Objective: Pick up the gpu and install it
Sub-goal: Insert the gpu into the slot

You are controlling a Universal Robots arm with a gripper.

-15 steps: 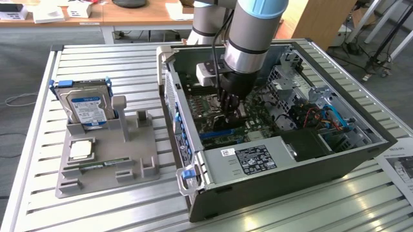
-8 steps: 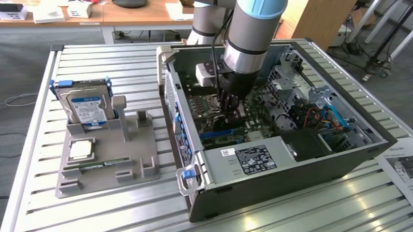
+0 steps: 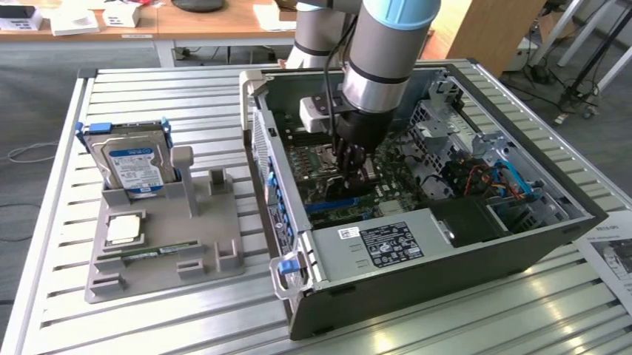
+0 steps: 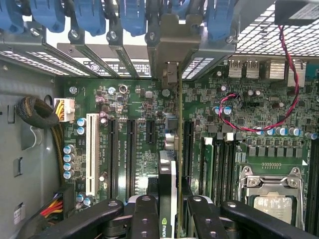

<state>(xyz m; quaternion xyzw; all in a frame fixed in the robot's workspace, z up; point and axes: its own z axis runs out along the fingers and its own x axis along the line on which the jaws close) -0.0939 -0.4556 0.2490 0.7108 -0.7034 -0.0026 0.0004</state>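
Observation:
The gpu (image 4: 167, 174) stands on edge over the motherboard's expansion slots (image 4: 130, 149), seen edge-on, its metal end bracket (image 4: 169, 47) up against the rear slot openings of the case. My gripper (image 4: 169, 221) is shut on it, one black finger (image 4: 144, 219) on each side of the card. In the exterior view, my gripper (image 3: 354, 159) reaches straight down into the open computer case (image 3: 445, 274), low over the motherboard, and the card is mostly hidden beneath it.
Blue slot latches (image 4: 89, 15), a white slot (image 4: 91, 154), a red-black cable (image 4: 259, 127) and the processor socket (image 4: 271, 199) surround the card. The power supply (image 3: 390, 240) fills the case's near end. A grey fixture (image 3: 168, 251) on the exterior view's left holds a hard drive (image 3: 133, 163).

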